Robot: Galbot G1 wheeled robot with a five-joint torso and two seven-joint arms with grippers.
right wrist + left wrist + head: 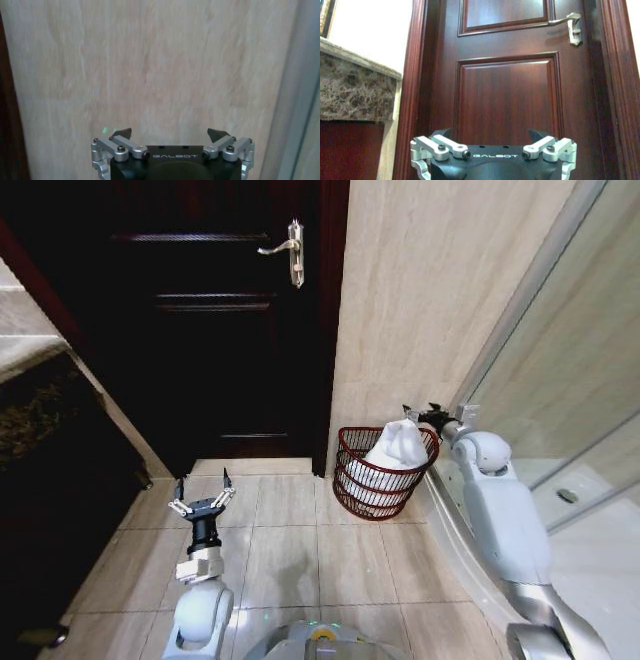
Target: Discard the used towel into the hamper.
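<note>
Towel in hamper; "GALBOT" on spread right gripper.

White towel, reddish-brown ribbed hamper

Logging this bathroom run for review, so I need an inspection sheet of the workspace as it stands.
Surface: beige tiled floor, bare.
Job's things: white towel sits in the hamper, bulging above its rim.
Clutter: nothing seen.
Grippers: right gripper open, empty, just above the hamper's rim by the wall; left gripper open, empty, over the floor facing the door.
Cables: nothing seen.
Surroundings: stone counter, glass shower screen.
</note>
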